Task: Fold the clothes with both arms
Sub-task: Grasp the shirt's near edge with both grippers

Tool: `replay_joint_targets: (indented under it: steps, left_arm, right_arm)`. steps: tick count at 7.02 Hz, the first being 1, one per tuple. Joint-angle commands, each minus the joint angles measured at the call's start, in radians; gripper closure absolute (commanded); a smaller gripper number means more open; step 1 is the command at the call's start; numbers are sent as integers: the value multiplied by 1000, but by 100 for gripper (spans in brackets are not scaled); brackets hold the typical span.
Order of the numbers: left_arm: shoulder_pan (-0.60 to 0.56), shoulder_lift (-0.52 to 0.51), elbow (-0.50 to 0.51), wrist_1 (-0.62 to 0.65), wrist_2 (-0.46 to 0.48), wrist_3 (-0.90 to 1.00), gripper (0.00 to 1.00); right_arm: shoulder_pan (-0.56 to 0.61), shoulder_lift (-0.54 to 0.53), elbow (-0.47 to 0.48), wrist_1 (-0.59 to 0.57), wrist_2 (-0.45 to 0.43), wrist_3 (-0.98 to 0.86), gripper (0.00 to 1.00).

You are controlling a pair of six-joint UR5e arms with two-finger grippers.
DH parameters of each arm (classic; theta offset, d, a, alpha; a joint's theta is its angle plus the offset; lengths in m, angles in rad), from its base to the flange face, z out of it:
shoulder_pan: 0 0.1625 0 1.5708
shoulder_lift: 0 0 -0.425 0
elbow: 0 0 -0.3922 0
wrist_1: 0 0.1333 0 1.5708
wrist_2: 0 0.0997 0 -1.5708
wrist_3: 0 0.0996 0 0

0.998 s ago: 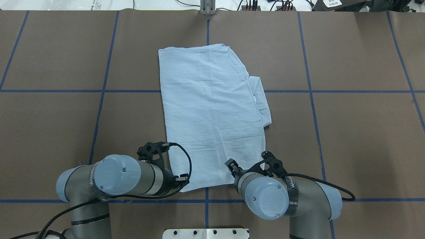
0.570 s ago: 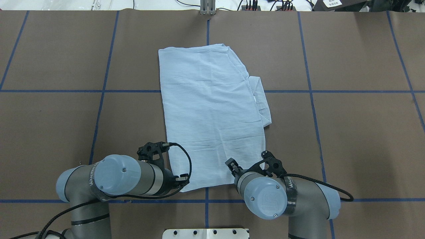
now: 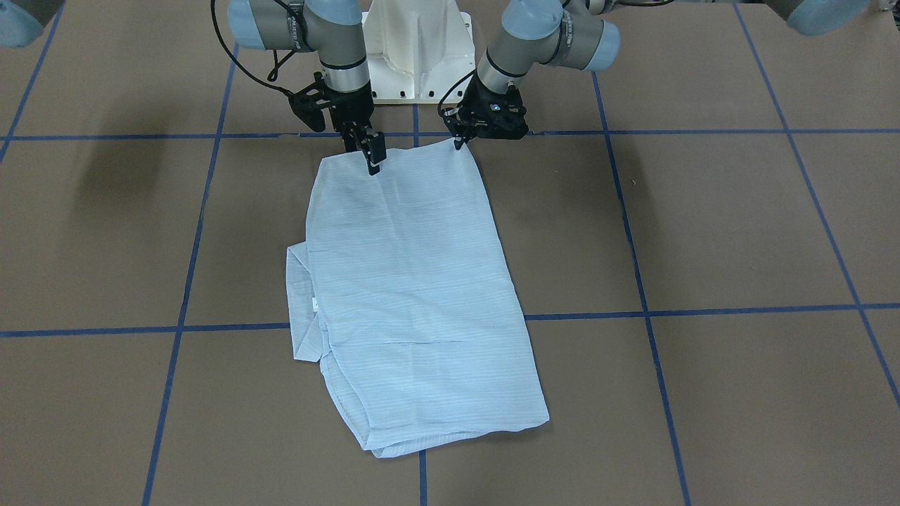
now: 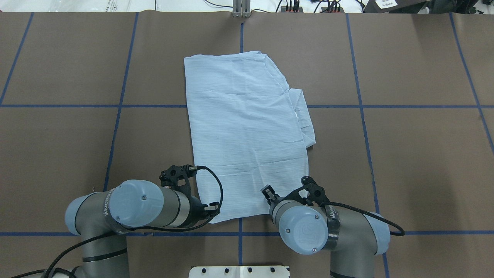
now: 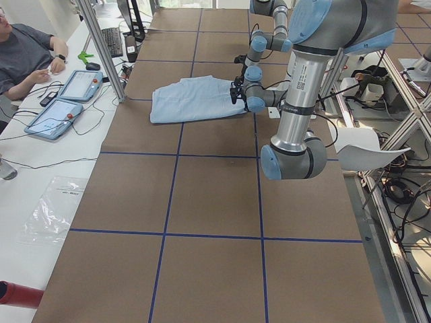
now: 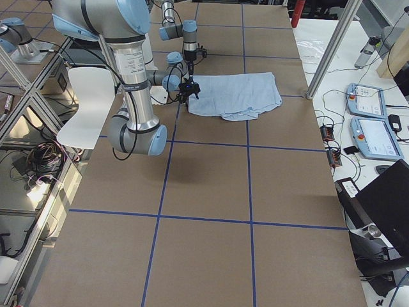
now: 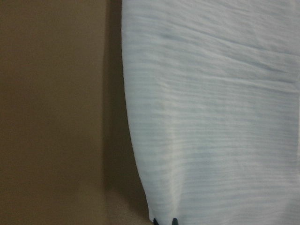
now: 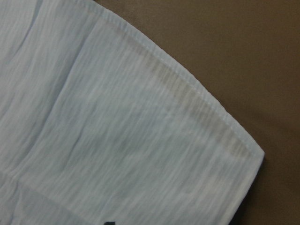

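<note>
At the robot-side hem of the shirt point(image 4: 247, 127), the left gripper point(image 3: 458, 143) looks clamped on a corner, the right gripper point(image 3: 373, 161) I cannot tell, so grasping seems underway and lifting both corners evenly comes next.

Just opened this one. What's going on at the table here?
Two robot arms are working on a pale-blue shirt lying on the brown table. It is already folded into a long narrow panel, with a sleeve sticking out on the robot's right. Both grippers are down at the edge nearest the robot. The left gripper is at one corner and appears to pinch the cloth. The right gripper is near the other corner, its grip unclear.
</note>
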Motion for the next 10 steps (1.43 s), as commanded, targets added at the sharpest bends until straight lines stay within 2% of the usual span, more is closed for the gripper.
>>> replay_joint_targets:
  steps: [1,7,8,9,10]
  left_arm:
    - [0,0,-2,0,0,-1,100]
    - [-5,3,-20,0,-11,13,100]
    - [-8,14,-58,2,-20,16,100]
    - [-11,15,-108,24,-59,16,100]
    - [-9,15,-188,110,-75,16,100]
  right_arm:
    - [2,7,0,0,-18,38,100]
    - [25,28,26,-3,-21,39,100]
    - [28,22,70,-21,-21,39,100]
    - [3,22,136,-113,-19,39,100]
    - [-27,17,219,-171,-21,40,100]
